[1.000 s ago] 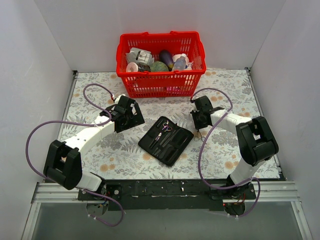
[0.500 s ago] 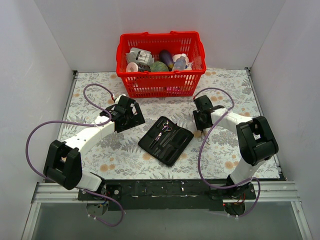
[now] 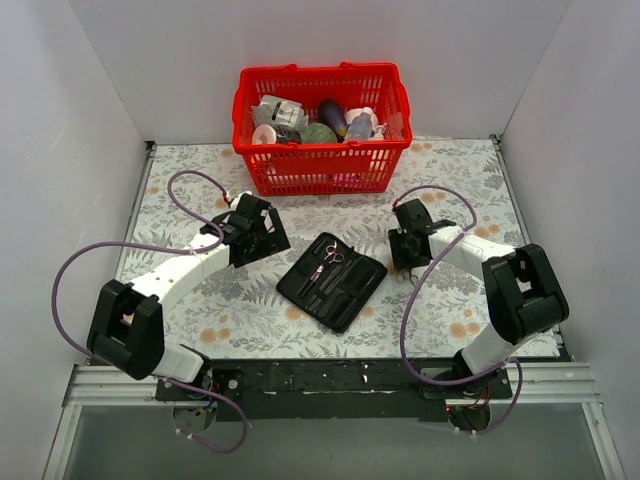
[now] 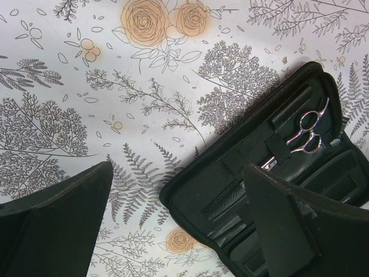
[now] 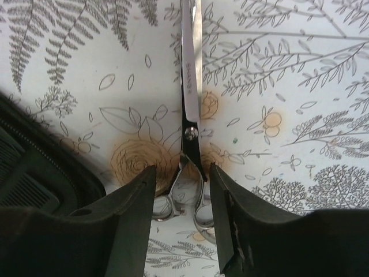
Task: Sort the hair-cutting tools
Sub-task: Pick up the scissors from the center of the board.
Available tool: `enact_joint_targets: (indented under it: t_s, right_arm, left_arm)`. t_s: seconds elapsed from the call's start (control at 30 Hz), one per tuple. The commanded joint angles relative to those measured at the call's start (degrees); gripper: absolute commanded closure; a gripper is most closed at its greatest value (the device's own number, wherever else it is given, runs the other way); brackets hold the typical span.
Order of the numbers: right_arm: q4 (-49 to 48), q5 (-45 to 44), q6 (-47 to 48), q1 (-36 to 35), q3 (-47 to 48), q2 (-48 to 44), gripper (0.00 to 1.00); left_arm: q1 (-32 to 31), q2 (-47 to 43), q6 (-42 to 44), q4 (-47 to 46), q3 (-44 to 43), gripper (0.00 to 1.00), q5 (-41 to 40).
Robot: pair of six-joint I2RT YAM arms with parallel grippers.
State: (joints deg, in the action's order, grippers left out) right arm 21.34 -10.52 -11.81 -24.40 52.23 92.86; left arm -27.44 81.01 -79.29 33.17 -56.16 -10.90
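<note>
The right gripper [image 5: 181, 173] hangs low over the flowered table [image 3: 200, 170], right of the open black case [image 3: 331, 281]. Its jaws stand partly apart with a pair of scissors [image 5: 190, 115] lying flat on the cloth between them. The closed blades point away from the wrist. The finger rings sit in the gap between the two fingers [image 5: 135, 219], which flank the rings without clamping them. Whether either finger touches a ring cannot be told. These scissors lie just right of the case, whose corner shows at the left edge of the right wrist view.

The left gripper [image 4: 177, 168] hovers left of the case, nearer its far left edge. Its jaws are spread wide and hold nothing; only cloth and the case's edge show between them.

The case lies open at the middle of the table, turned at an angle. A second pair [image 4: 307, 131] of silver scissors is tucked under a strap in its far half. The fine teeth of a black comb [image 5: 26, 193] show inside the case near its right corner.

A red basket [image 3: 322, 160] of bottles and packets stands at the far edge, well apart from both grippers.
</note>
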Motion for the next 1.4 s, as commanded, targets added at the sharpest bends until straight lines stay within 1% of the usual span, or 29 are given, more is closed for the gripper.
enact_joint_targets:
  t_s: [0.0, 0.1, 0.27, 0.43, 0.53, 0.6, 0.7, 0.73, 0.77, 0.8, 0.97, 1.1, 1.17, 1.37]
  right_arm:
    - [3.8, 2.8, -3.0, -0.2, -4.2, -2.0, 0.50]
    - [3.6, 2.2, -3.8, -0.2, -5.1, -2.2, 0.51]
    - [3.2, 1.5, -7.8, -0.2, -5.4, -0.5, 0.52]
    - [3.2, 0.0, -10.8, -0.2, -4.9, 1.0, 0.63]
    - [3.2, -0.1, -11.4, -0.2, -5.7, 1.0, 0.68]
    - [3.1, -0.2, -11.7, -0.2, -6.3, 0.8, 0.69]
    - [2.6, -0.1, -12.2, -0.2, -7.8, 0.1, 0.77]
    - [2.5, -0.2, -12.2, -0.2, -8.1, 0.0, 0.88]
    - [2.5, -0.2, -12.3, -0.2, -8.5, 0.0, 0.96]
    - [2.6, -0.5, -12.4, -0.2, -8.5, -0.1, 0.99]
    - [2.3, -1.3, -13.0, -0.3, -9.2, -1.5, 0.99]
    - [2.7, -2.0, -13.3, -0.4, -8.9, -5.9, 0.99]
    - [4.6, -2.3, -13.3, -0.5, -8.0, -7.5, 0.99]
    - [10.9, -2.0, -12.8, -1.0, -3.6, -16.2, 0.99]
  left_arm:
    - [0.5, -2.4, 0.0, -0.8, 0.9, 0.02, 0.4]
    - [0.5, -2.6, 0.1, -0.9, 1.0, 0.02, 0.4]
    - [0.5, -2.8, 0.4, -0.8, 1.1, 0.02, 0.1]
    - [0.5, -3.1, 0.7, -0.6, 1.0, 0.02, 0.0]
    - [0.7, -3.3, 0.8, -0.6, 1.0, 0.02, -0.2]
    - [0.8, -3.6, 1.0, -0.7, 1.3, 0.02, -0.3]
    - [0.8, -3.6, 0.9, -0.9, 1.7, 0.02, -0.1]
    - [0.8, -3.5, 0.8, -1.0, 1.8, 0.02, 0.2]
    - [0.9, -3.4, 0.8, -1.2, 1.8, 0.02, 0.3]
    - [0.9, -3.3, 0.7, -1.3, 1.8, 0.02, 0.6]
    - [0.9, -2.0, 0.7, -2.4, 1.6, 0.02, 1.0]
    - [0.9, 1.2, 1.5, -4.5, 1.1, 0.02, 0.7]
    - [0.9, 3.9, 1.4, -5.6, 0.7, 0.02, 0.7]
    - [0.9, 8.4, -1.3, -11.9, 2.3, 0.02, 2.4]
